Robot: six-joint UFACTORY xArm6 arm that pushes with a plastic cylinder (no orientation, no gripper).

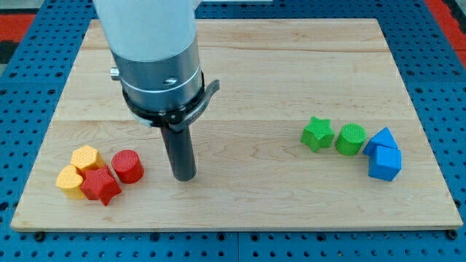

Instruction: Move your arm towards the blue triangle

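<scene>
The blue triangle (pixel 381 138) lies at the view's right, touching a blue cube (pixel 384 163) just below it. My tip (pixel 185 175) is on the board left of centre, far to the left of the blue triangle. It stands a little to the right of the red cylinder (pixel 128 166) and touches no block. The arm's wide body hides part of the board above the tip.
A green cylinder (pixel 351 139) and a green star (pixel 318 133) lie left of the blue triangle. At the view's lower left are a red star (pixel 100 185), a yellow hexagon (pixel 84 157) and a yellow heart (pixel 70 181). The wooden board (pixel 255 87) ends close beyond the blue blocks.
</scene>
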